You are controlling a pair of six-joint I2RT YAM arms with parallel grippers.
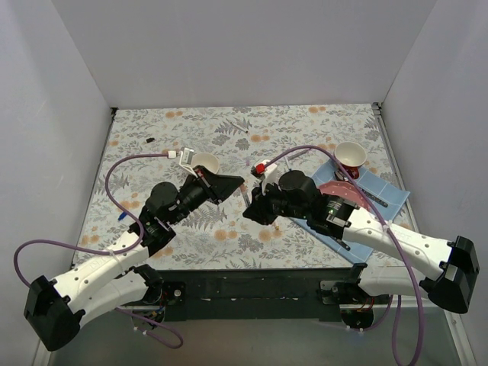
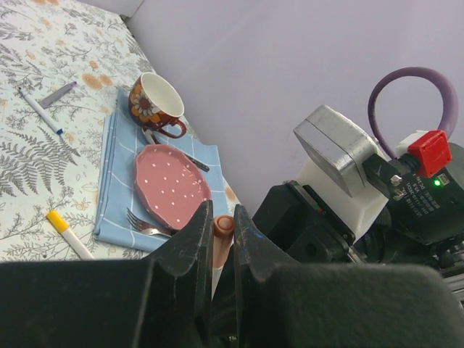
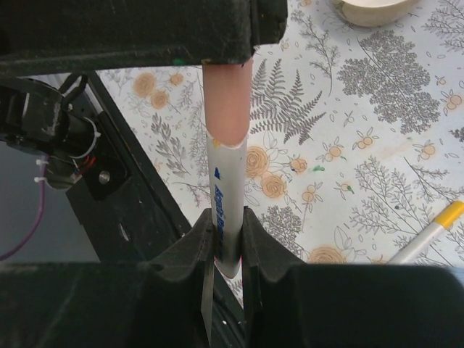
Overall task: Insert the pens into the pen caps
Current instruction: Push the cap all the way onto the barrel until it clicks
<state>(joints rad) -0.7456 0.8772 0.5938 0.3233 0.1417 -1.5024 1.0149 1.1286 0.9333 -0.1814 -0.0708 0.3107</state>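
1. Bridging both arms' jaws above the desk, a white-barrelled pen (image 3: 223, 214) has one end inside an orange-pink cap (image 3: 226, 101).
2. The right jaws are partly closed, gripping the pen's barrel.
3. The left jaws are pinched nearly together on the cap.
4. A yellow-ended pen (image 2: 67, 233) lies on the floral cloth (image 2: 29, 167) just beside a blue napkin (image 2: 112, 167).
5. A pink plate (image 2: 170, 185) and a mug (image 2: 156, 105) sit on the napkin.
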